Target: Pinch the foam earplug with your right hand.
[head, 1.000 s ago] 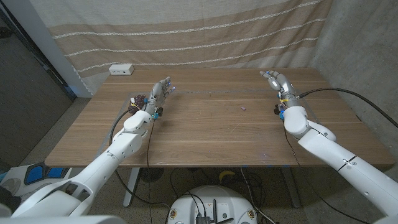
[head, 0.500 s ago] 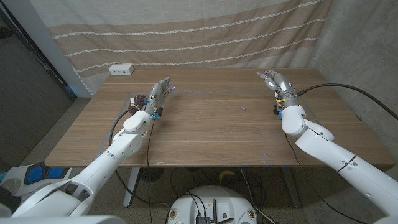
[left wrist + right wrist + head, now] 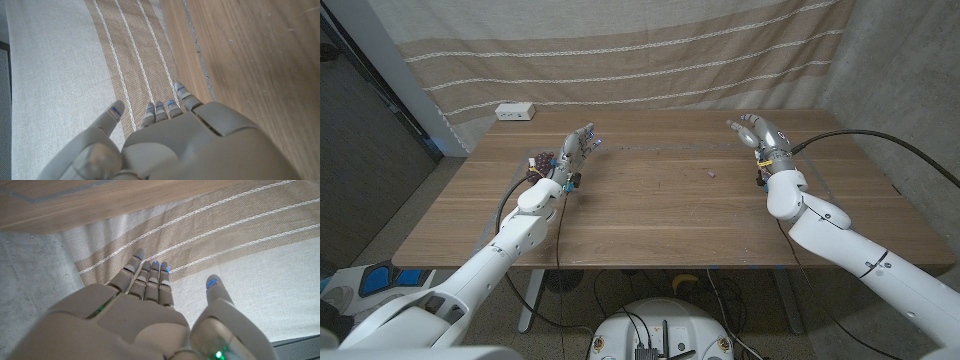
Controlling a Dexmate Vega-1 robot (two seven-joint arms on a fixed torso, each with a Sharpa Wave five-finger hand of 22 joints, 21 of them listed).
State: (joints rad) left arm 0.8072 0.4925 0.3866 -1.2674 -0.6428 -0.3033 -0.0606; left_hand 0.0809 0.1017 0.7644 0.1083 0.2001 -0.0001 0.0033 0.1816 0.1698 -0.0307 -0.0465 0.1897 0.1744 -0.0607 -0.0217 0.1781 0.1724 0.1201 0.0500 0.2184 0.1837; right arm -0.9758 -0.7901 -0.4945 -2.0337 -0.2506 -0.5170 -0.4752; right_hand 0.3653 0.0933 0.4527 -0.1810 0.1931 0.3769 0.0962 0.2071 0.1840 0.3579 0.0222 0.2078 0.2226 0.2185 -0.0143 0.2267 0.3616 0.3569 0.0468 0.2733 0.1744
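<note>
Approach step, by my reading: the right hand (image 3: 761, 133) hovers open and empty near the counter's (image 3: 650, 215) far right corner. The foam earplug (image 3: 709, 172) lies mid-counter; next, the hand must descend toward it

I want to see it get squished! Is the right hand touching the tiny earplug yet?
Apart. The head view shows bare table between the right hand and the foam earplug.

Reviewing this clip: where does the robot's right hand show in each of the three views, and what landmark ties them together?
Head view: right hand at far right of the wooden table, fingers apart, holding nothing.
Right wrist view: its palm in the foreground.
Left wrist view: only the left hand.
Shared landmark: the striped curtain.
</note>
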